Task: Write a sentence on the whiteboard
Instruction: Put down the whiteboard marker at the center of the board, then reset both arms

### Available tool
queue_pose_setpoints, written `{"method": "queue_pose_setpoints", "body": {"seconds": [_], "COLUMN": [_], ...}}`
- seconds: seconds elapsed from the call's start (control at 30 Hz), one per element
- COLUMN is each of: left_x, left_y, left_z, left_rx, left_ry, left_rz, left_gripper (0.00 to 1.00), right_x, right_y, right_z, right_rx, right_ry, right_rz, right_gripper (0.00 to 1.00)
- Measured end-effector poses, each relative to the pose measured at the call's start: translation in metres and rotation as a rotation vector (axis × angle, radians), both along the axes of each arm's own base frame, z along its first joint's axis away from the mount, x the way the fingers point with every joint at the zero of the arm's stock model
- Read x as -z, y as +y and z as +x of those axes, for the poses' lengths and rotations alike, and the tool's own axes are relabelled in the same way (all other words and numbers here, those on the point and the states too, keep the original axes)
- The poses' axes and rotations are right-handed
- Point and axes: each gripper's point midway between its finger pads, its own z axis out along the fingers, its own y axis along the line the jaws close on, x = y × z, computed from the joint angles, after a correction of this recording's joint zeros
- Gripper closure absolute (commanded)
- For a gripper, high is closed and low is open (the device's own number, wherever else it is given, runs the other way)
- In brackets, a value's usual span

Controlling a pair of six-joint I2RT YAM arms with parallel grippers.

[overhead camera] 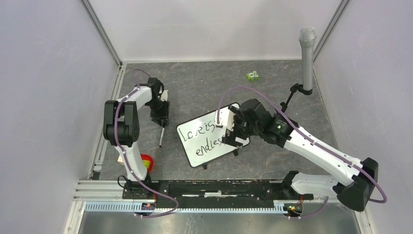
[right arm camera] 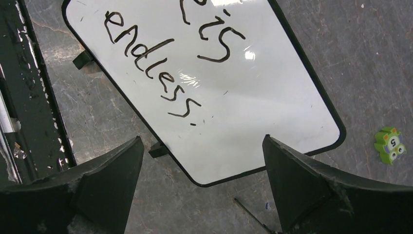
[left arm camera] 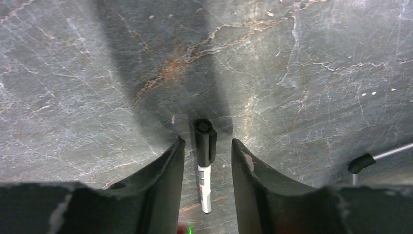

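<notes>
The whiteboard [overhead camera: 207, 146] lies tilted on the table's middle. The sentence [overhead camera: 202, 139] reads "Love is endless." in black on two lines. In the right wrist view the whiteboard [right arm camera: 253, 112] shows "is" and "endless." [right arm camera: 151, 73]. My right gripper [overhead camera: 233, 130] is open and empty above the board's right end, its jaws wide over the board's corner [right arm camera: 202, 139]. A capped black-and-white marker [overhead camera: 161, 136] lies on the table. My left gripper [overhead camera: 159, 117] is open just above it. The marker [left arm camera: 204, 165] lies between the fingers, untouched [left arm camera: 207, 142].
A microphone [overhead camera: 307, 53] on a black stand is at the back right. A small green toy [overhead camera: 252, 75] lies at the back; it also shows in the right wrist view [right arm camera: 389, 145]. A red object [overhead camera: 147, 161] sits by the left arm's base. A black rail [overhead camera: 219, 187] runs along the near edge.
</notes>
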Motion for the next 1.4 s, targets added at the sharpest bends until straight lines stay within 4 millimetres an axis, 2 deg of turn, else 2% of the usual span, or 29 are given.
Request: {"method": "queue_pose_setpoints", "body": {"seconds": [0.23, 0.27, 0.33, 0.4, 0.57, 0.67, 0.83, 0.93, 1.03, 1.17, 1.3, 1.4], "left_x": [-0.006, -0.009, -0.019, -0.033, -0.094, -0.141, -0.228, -0.262, -0.268, -0.249, -0.232, -0.229], "left_y": [-0.004, -0.004, -0.004, -0.003, -0.005, -0.006, -0.015, -0.018, -0.017, -0.014, -0.008, -0.003], "left_z": [-0.003, -0.004, -0.005, -0.005, 0.007, 0.013, -0.006, -0.027, -0.052, -0.085, -0.115, -0.129], "left_rx": [0.023, 0.027, 0.035, 0.048, 0.052, 0.072, 0.131, 0.165, 0.191, 0.213, 0.234, 0.235], "left_ry": [-0.007, -0.011, -0.025, -0.059, -0.219, -0.379, -0.668, -0.793, -0.853, -0.861, -0.885, -0.913], "left_rz": [0.003, 0.002, 0.003, 0.003, -0.012, -0.023, -0.079, -0.098, -0.099, -0.086, -0.059, -0.034], "left_gripper": [0.24, 0.19, 0.02, 0.00, 0.00, 0.00, 0.00, 0.00, 0.00, 0.00, 0.00, 0.00], "right_x": [0.003, 0.002, -0.003, -0.010, -0.026, -0.031, -0.034, -0.043, -0.054, -0.061, -0.050, -0.042], "right_y": [-0.020, -0.024, -0.031, -0.040, -0.066, -0.083, -0.114, -0.135, -0.148, -0.164, -0.176, -0.182], "right_z": [-0.004, -0.003, 0.000, 0.003, 0.008, 0.011, 0.014, 0.014, 0.013, 0.009, 0.008, 0.007], "right_rx": [0.032, 0.044, 0.069, 0.102, 0.198, 0.269, 0.394, 0.478, 0.532, 0.589, 0.649, 0.682], "right_ry": [-0.006, -0.011, -0.019, -0.031, -0.072, -0.088, -0.120, -0.161, -0.205, -0.263, -0.270, -0.264], "right_rz": [0.018, 0.023, 0.040, 0.069, 0.139, 0.173, 0.222, 0.261, 0.301, 0.340, 0.348, 0.349], "right_gripper": [0.02, 0.02, 0.02, 0.02, 0.02, 0.02, 0.02, 0.02, 0.02, 0.02, 0.02, 0.02]}}
